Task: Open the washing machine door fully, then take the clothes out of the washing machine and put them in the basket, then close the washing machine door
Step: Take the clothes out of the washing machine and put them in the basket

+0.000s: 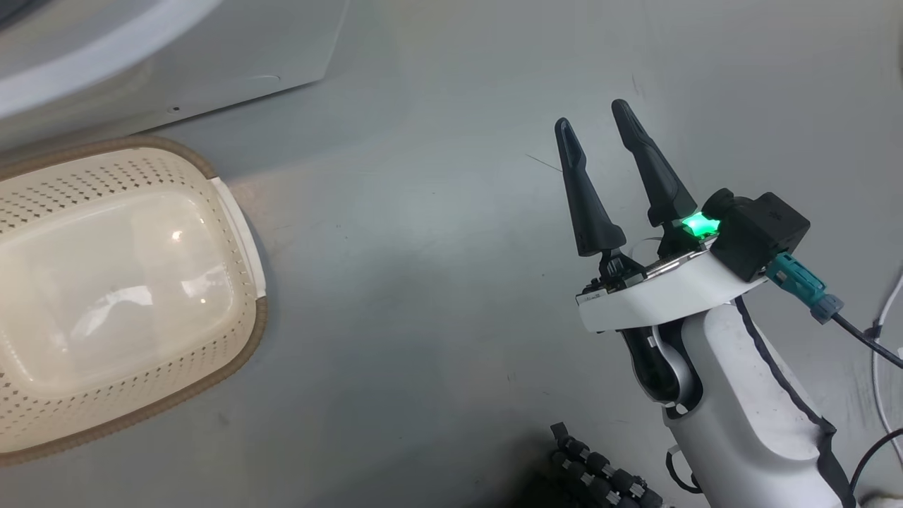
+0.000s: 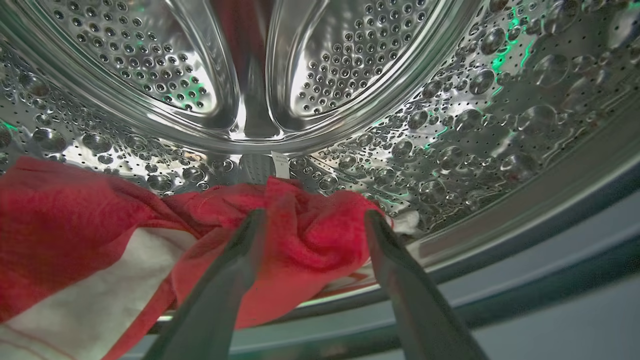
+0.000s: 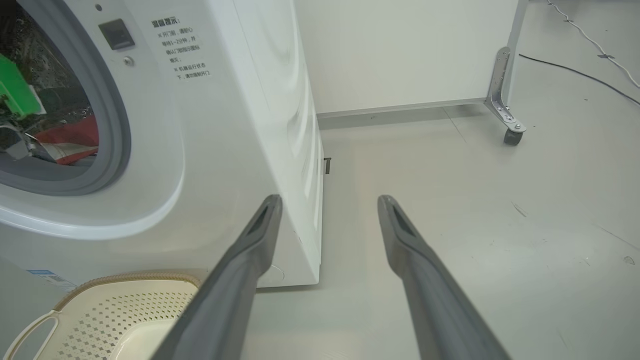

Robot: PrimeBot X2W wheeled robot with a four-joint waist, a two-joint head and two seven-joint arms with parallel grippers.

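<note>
Inside drum (image 2: 450,125), left tool (image 2: 315,215) wide open, clothes (image 2: 310,245) bunched between fingertips (image 2: 377,225), ungripped.

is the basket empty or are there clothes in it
Empty: the basket shows a bare cream bottom, and the red clothes lie inside the steel drum.

Head view: high, facing steeply down on floor (image 1: 437,282), basket (image 1: 85,180), washing machine (image 1: 211,49) base.
Left wrist view: close inside drum (image 2: 450,125), facing its back.
Right wrist view: low outside, facing washing machine front corner.
Shared: basket, head and right wrist; clothes (image 2: 310,240), both wrists.
</note>
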